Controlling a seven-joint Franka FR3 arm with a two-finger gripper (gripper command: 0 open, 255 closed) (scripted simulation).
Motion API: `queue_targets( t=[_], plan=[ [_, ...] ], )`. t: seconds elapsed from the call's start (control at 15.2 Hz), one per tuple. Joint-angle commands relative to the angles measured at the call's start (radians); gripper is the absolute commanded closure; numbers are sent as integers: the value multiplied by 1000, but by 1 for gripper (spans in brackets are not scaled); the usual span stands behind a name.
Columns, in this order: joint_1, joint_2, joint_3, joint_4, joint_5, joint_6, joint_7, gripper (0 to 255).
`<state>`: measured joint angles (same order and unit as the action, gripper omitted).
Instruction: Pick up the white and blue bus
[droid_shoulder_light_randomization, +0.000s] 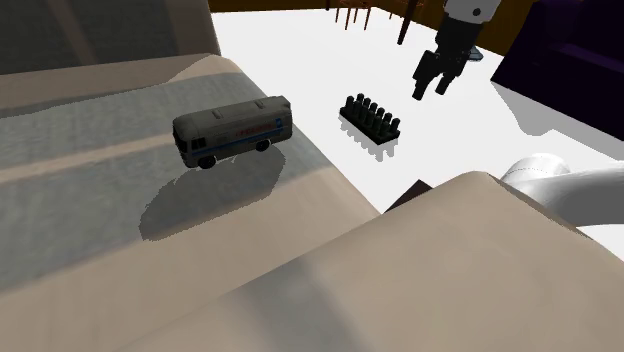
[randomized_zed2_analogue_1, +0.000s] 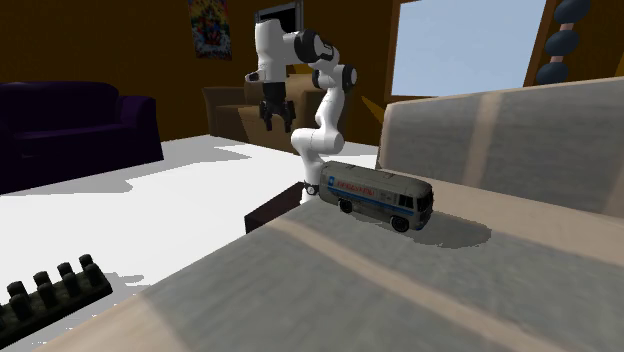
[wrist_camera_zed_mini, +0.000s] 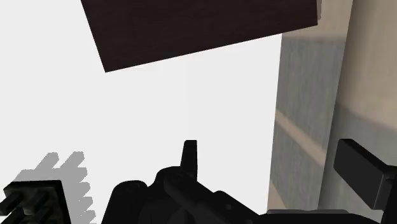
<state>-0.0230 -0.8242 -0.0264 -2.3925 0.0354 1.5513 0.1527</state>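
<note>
The bus (droid_shoulder_light_randomization: 233, 131) is set on the sofa (droid_shoulder_light_randomization: 90, 200). In the shoulder view, the rack (droid_shoulder_light_randomization: 370, 125) is laid on the floor (droid_shoulder_light_randomization: 300, 60) at three o'clock from the bus.

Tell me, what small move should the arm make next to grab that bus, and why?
Probably swing the open gripper toward the shoulder view's left, over the bus. It hangs empty above the white floor near a black pegged rack, well away from the bus on the grey surface.
</note>
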Motion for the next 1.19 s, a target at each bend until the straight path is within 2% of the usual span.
queue_targets(
  t=[0.0, 0.59, 0.86, 1.12],
  plan=[
    [0, 0, 0, 0, 0, 0, 0, 0],
    [-47, 162, 252, 141, 188, -12, 516, 0],
    [-78, 282, 351, 247, 238, 0, 744, 0],
    [-114, 425, 443, 376, 259, 16, 973, 0]
  ],
)
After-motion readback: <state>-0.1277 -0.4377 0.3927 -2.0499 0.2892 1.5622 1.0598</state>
